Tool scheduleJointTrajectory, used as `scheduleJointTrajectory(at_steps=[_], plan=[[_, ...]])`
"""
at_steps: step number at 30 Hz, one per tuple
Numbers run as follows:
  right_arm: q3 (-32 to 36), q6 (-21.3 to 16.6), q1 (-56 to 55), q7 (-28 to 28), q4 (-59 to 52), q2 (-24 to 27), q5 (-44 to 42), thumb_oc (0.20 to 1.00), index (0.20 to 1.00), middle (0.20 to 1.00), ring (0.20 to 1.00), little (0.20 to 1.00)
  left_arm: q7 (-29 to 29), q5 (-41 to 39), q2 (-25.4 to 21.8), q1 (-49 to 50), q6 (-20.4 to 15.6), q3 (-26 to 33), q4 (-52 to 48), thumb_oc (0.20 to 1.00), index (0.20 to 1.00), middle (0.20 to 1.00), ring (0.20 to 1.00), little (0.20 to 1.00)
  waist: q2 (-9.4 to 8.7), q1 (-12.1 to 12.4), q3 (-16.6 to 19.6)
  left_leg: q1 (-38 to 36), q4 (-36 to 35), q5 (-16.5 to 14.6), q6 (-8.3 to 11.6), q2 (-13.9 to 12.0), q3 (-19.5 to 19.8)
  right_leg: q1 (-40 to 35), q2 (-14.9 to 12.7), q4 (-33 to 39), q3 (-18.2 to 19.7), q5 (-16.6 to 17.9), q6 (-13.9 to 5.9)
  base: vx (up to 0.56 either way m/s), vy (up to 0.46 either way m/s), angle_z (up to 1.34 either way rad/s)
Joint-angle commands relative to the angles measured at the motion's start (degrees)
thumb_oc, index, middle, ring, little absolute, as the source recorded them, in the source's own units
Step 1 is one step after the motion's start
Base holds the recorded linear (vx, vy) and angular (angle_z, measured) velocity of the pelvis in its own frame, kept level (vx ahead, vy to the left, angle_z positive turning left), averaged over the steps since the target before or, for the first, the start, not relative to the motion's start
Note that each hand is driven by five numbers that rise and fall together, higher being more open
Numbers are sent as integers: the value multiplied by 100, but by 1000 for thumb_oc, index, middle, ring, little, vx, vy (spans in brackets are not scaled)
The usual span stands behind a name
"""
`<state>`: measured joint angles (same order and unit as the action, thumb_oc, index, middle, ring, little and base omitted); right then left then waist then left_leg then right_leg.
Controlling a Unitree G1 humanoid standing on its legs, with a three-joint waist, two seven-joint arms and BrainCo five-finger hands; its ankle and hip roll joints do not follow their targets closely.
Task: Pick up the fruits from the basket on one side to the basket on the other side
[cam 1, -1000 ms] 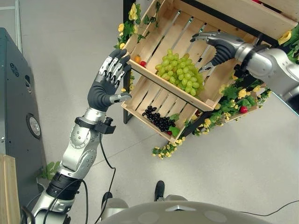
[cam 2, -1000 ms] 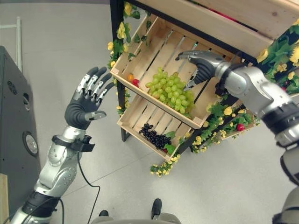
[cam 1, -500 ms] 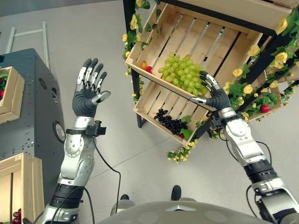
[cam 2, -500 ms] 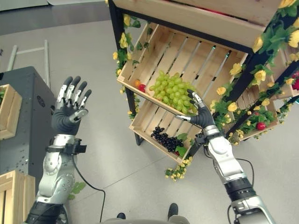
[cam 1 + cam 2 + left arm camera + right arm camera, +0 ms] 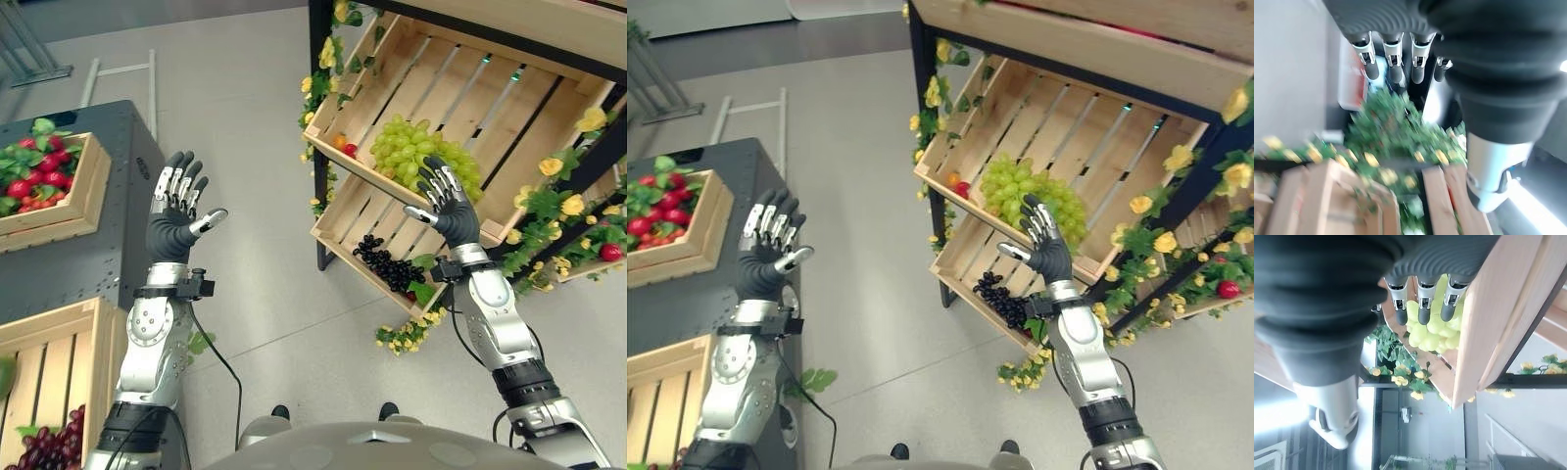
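Overhead, the left eye view shows the left hand (image 5: 176, 213) raised with fingers spread, empty, beside a dark counter (image 5: 113, 255) bearing a crate of red fruit (image 5: 44, 186). The right hand (image 5: 446, 201), fingers spread, holds nothing just before the green grapes (image 5: 411, 147) lying in the upper crate (image 5: 509, 117); black grapes (image 5: 387, 264) lie in the lower crate (image 5: 338, 220). At the right wrist, straight fingers (image 5: 1422, 308) point at the green grapes.
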<state>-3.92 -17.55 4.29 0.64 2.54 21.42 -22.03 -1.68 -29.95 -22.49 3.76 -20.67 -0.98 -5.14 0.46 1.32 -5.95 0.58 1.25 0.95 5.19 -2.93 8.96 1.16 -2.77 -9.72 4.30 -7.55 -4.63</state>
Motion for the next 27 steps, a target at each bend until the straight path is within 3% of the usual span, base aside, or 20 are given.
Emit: scheduleJointTrajectory(at_steps=[1, 6, 7, 9, 10, 14, 16, 17, 18, 23, 25, 27], plan=[[136, -400, -71, -23, -779, -38, -138, 1000, 1000, 1000, 1000, 1000, 88, 305, -200, 3, -333, 310, -268, 1000, 1000, 1000, 1000, 1000, -351, 207, 52, 241, 125, 37, -406, 734, 145, -259, 253, 25, -352, 138, 61, -103, -237, 61], [248, -460, -194, -13, -1138, 63, -108, 1000, 1000, 1000, 1000, 1000, 109, 165, -31, 81, -322, 223, -236, 1000, 1000, 1000, 1000, 1000, -272, 277, -63, 671, 556, 216, -141, 923, 462, -548, 321, 514, -606, 180, 180, -135, -119, 75], [352, -482, -195, 67, -1197, 107, -41, 1000, 1000, 1000, 1000, 1000, 73, 208, -23, 19, -299, 185, -227, 1000, 1000, 1000, 1000, 1000, -263, 208, -140, 798, 723, 232, -37, 824, 110, -547, 245, 496, -782, 167, 169, -233, 9, 86], [423, -503, -129, 252, -1188, 134, 67, 1000, 1000, 1000, 1000, 1000, 70, 202, 47, -120, -274, 84, -188, 1000, 1000, 1000, 1000, 1000, -287, 24, -164, 868, 966, 66, -45, 358, -918, -497, 30, 512, -1087, 214, 101, -236, 45, 142], [451, -509, -107, 311, -1167, 132, 107, 1000, 1000, 1000, 1000, 1000, 100, 194, 53, -161, -280, 41, -177, 1000, 1000, 1000, 1000, 1000, -290, -4, -171, 806, 1070, -38, -39, 201, -1080, -466, -41, 543, -1164, 261, 98, -143, 19, 155], [581, -528, -241, 365, -1166, 93, 188, 1000, 1000, 1000, 1000, 1000, 135, 221, 74, -164, -301, 73, -211, 1000, 1000, 1000, 1000, 1000, -304, -62, -136, 528, 1122, -206, 58, -74, -1004, -495, -212, 674, -1381, 372, 99, -145, 66, 64], [689, -560, -363, 417, -1173, 44, 208, 1000, 1000, 1000, 1000, 1000, 81, 240, 89, -214, -311, 114, -224, 1000, 1000, 1000, 1000, 1000, -227, -164, -61, 165, 905, -134, 199, -550, -962, -464, -346, 631, -1608, 397, 61, -90, 133, 60], [688, -561, -366, 418, -1173, 47, 209, 1000, 1000, 1000, 1000, 1000, 79, 242, 92, -213, -311, 112, -223, 1000, 1000, 1000, 1000, 1000, -216, -172, -66, 140, 874, -128, 212, -563, -950, -476, -332, 623, -1620, 385, 67, -54, 170, 37], [696, -584, -367, 468, -1157, 22, 140, 1000, 1000, 1000, 1000, 1000, 46, 267, 82, -282, -323, 72, -195, 1000, 1000, 1000, 1000, 1000, -89, -230, -14, -50, 528, -11, 291, -783, -975, -486, -378, 590, -1794, 364, 36, -8, 174, 63], [694, -606, -411, 587, -1138, -37, 249, 1000, 1000, 1000, 1000, 1000, -17, 403, 9, -429, -328, -12, -145, 1000, 1000, 1000, 1000, 1000, 13, -243, 36, -191, 37, -7, 277, -703, -960, -549, -519, 621, -2012, 471, -84, -12, 172, 40], [684, -578, -384, 617, -1106, -64, 315, 1000, 1000, 1000, 1000, 1000, -26, 474, -47, -519, -344, -70, -97, 1000, 1000, 1000, 1000, 1000, -14, -245, 17, -163, 50, -89, 211, -549, -936, -506, -674, 620, -2007, 574, -174, -10, 237, 21], [575, -542, -310, 640, -1032, -110, 466, 1000, 1000, 1000, 1000, 1000, 18, 442, -123, -496, -364, -21, -121, 1000, 1000, 1000, 1000, 1000, -95, -213, -29, -112, 95, -262, 12, -237, -900, -389, -931, 584, -1827, 702, -299, 17, 284, 15]])
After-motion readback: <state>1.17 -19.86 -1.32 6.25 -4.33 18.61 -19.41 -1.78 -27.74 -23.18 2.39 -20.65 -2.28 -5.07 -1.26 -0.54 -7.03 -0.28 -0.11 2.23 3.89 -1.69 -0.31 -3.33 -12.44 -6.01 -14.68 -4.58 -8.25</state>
